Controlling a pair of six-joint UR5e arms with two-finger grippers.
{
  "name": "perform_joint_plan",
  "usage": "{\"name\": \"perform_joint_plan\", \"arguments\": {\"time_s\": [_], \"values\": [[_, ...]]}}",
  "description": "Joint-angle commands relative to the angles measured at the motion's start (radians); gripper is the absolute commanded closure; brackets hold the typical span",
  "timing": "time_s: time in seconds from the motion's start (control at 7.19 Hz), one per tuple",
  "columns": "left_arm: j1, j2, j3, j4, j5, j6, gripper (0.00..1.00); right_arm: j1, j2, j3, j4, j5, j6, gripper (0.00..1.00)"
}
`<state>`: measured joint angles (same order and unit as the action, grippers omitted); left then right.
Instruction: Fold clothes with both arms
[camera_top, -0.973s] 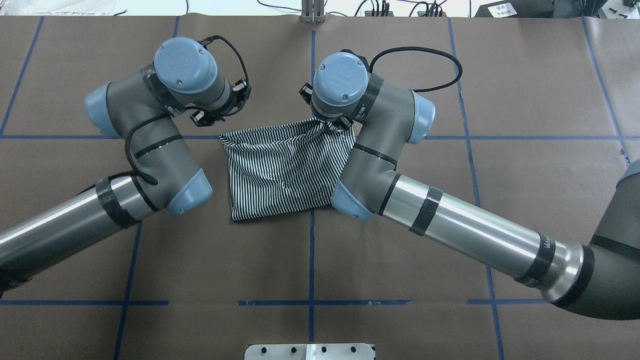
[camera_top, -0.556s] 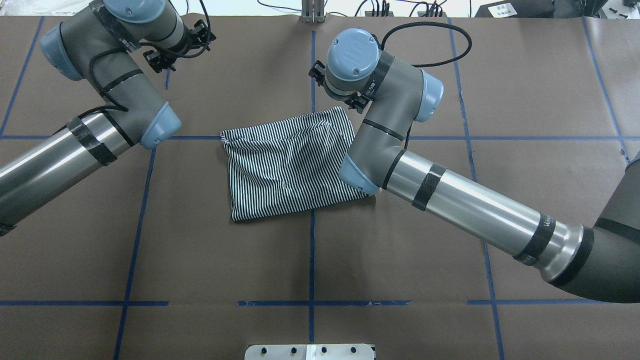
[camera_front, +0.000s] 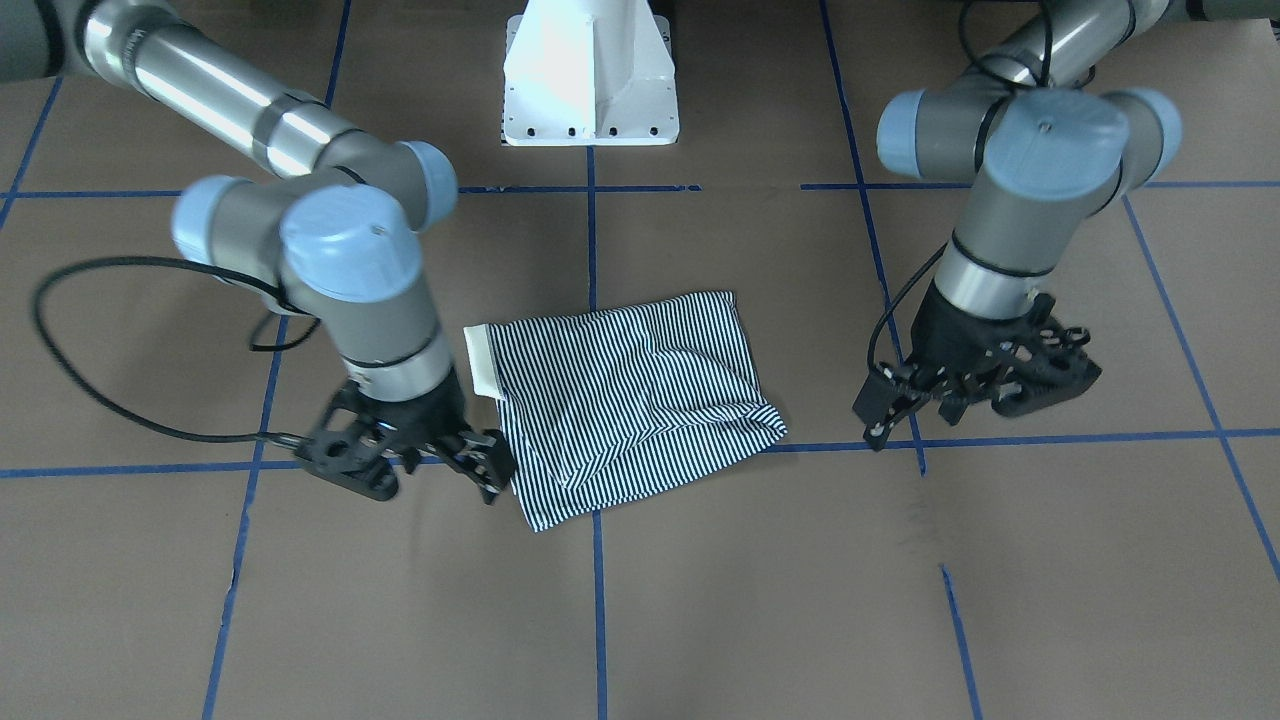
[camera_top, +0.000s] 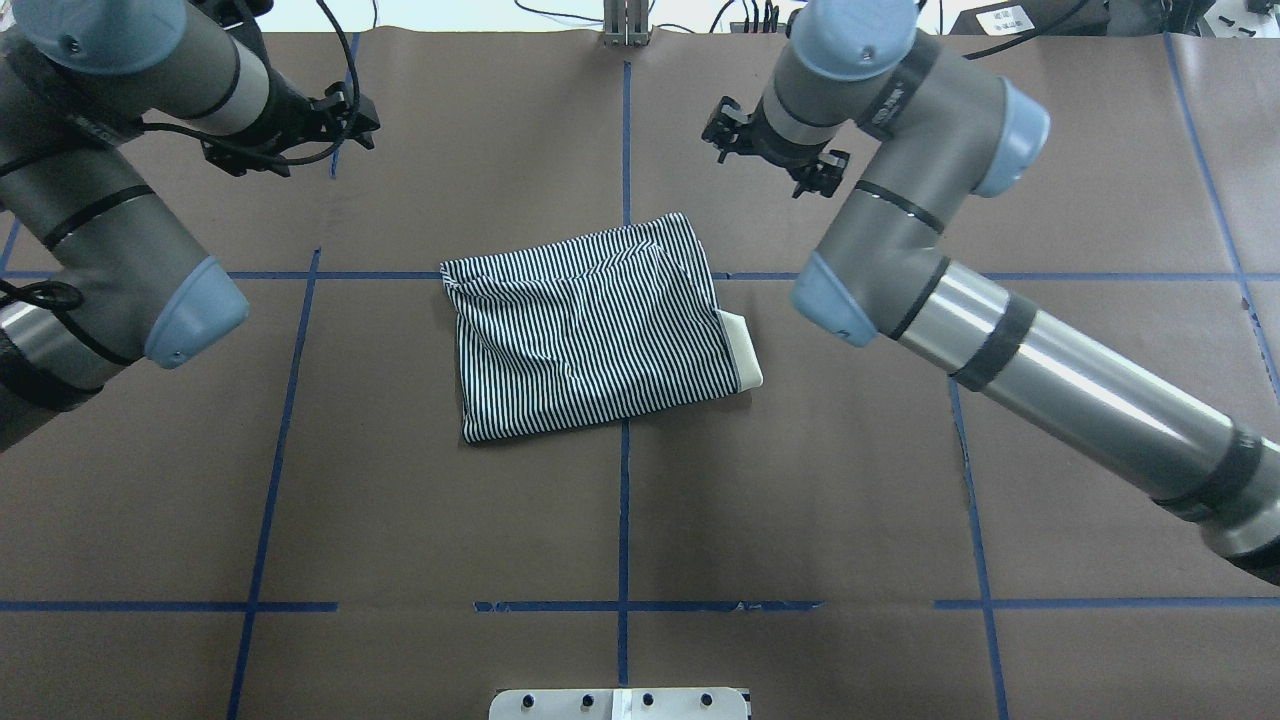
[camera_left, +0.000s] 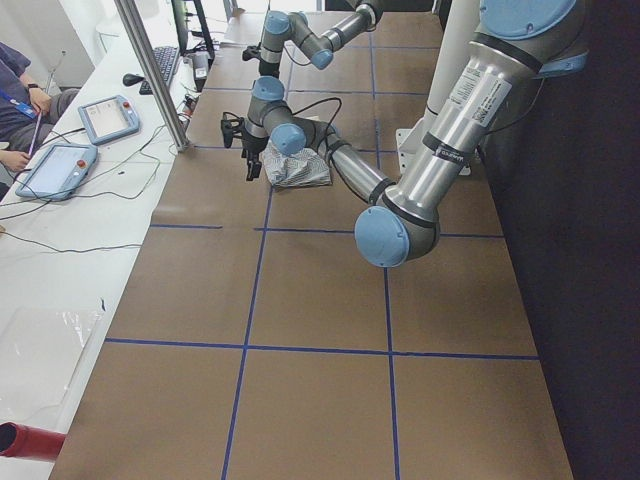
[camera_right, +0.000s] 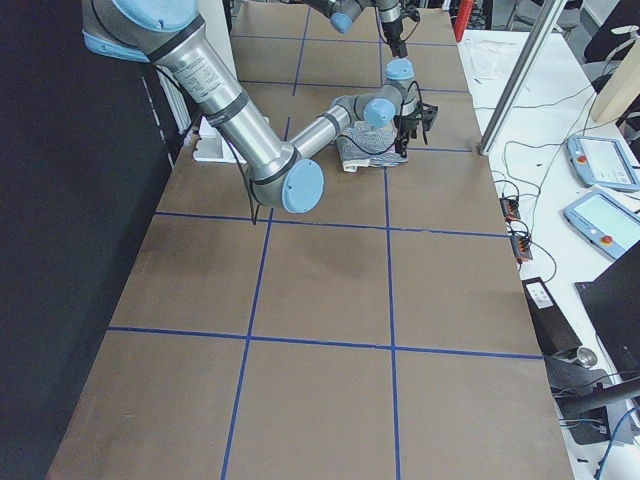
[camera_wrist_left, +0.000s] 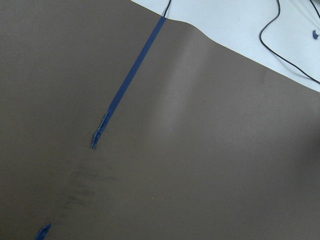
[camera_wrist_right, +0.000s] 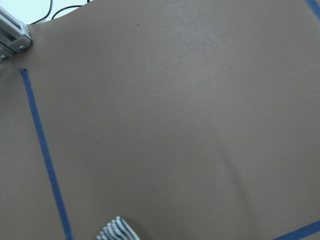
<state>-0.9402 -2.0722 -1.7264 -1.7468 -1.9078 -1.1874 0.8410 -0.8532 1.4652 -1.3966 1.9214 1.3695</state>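
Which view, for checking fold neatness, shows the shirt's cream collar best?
Overhead exterior: the collar sticks out unobstructed at the shirt's right edge. Front-facing shows it too, beside the right arm. Side views show the shirt too small; the right wrist view catches only a striped corner, the left wrist none.

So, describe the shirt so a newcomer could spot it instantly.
The brown table is gridded with blue tape; look where the centre lines cross. There lies the folded shirt, the only striped thing in view, thin navy and white, with a cream collar edge poking out of one side.
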Motion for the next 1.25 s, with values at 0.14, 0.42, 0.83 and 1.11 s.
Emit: {"name": "perform_joint_plan", "arguments": {"time_s": [0.14, 0.42, 0.83, 1.11], "values": [[-0.245, 0.101, -0.117, 0.177, -0.113, 0.527, 0.00, 0.310, -0.359, 0.271, -0.186, 0.255, -0.704, 0.00], [-0.453, 0.240, -0.107, 0.184, -0.187, 0.969, 0.00, 0.532, -0.566, 0.273, -0.206, 0.370, -1.183, 0.00], [-0.598, 0.381, -0.117, 0.269, -0.217, 1.420, 0.00, 0.705, -0.785, 0.277, -0.252, 0.402, -1.546, 0.00], [-0.591, 0.452, 0.013, 0.085, -0.203, 1.377, 0.00, 0.705, -0.793, 0.313, -0.249, 0.395, -1.544, 0.00]]}}
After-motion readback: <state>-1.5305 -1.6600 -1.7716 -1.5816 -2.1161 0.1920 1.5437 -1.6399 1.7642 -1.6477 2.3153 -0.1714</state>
